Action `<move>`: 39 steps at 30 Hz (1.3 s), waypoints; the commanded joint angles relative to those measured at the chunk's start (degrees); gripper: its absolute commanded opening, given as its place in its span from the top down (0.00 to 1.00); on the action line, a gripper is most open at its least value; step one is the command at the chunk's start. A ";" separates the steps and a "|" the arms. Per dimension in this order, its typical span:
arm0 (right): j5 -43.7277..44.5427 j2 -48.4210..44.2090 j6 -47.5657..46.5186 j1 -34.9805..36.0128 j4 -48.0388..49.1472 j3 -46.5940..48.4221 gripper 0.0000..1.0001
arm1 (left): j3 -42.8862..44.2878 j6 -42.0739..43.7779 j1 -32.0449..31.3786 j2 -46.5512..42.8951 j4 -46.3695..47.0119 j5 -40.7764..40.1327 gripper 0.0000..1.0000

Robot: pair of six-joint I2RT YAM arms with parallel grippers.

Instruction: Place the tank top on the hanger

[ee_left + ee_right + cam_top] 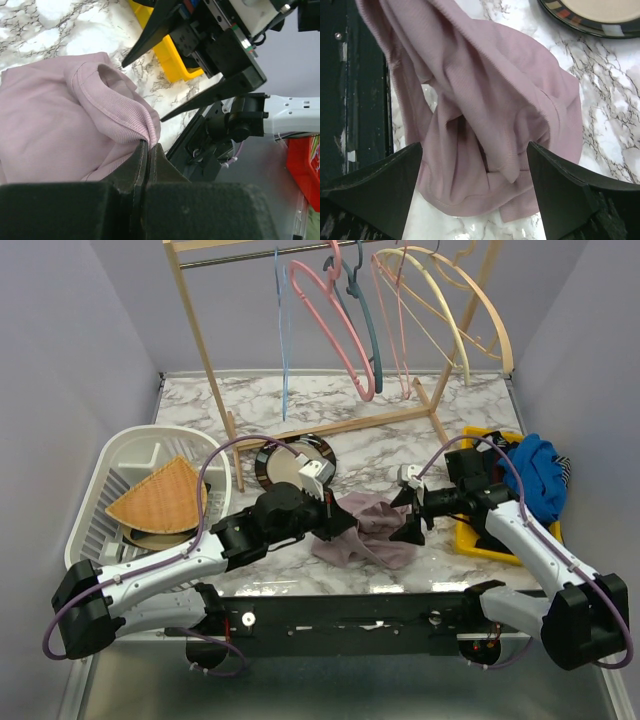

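**Tank top pinched on the left, hanger on the rail**

A white dish rack [95, 505] sits at the far left of the marble surface [400, 405]. The left gripper [335, 521] reaches in toward the middle. In its wrist view its jaws are pressed together on a ribbed edge of the tank top [60, 130], lifting a small fold of it.

Behind that, the thin light-blue hanger [284, 350] hangs from the wooden rail [240, 257], with a pink hanger [335, 325] just to its right. A dark-rimmed plate [290, 462] lies below them on the surface.

The mauve tank top lies crumpled near the front edge, between the two grippers and well apart from the hanger.

The right gripper [412, 520] is at the garment's right side. Its jaws are spread wide, with the cloth under the gap and not held.

Farther right, a yellow tray [478, 537] holds blue clothes [535, 475].
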 commanded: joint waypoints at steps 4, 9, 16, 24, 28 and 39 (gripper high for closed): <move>2.37 -1.41 2.05 0.38 4.14 -0.93 0.10 | 2.31 1.64 0.14 -0.56 1.34 3.33 1.00; 2.63 -1.85 2.40 0.29 4.40 -1.11 0.17 | 1.69 0.76 0.14 -0.56 3.10 3.68 1.00; 2.81 -1.06 2.23 0.38 3.88 -0.76 0.22 | 2.22 1.11 0.14 0.50 3.45 4.56 1.00; 2.81 -0.97 1.96 0.29 3.52 -0.67 0.23 | 2.04 1.29 0.14 0.76 3.72 5.08 1.00; 2.72 -1.06 1.87 0.29 3.35 -0.67 0.23 | 1.96 1.29 0.14 0.76 3.72 5.17 1.00; 1.94 -1.85 1.35 0.29 2.38 -0.49 0.25 | 2.83 1.11 0.14 1.46 3.98 6.14 1.00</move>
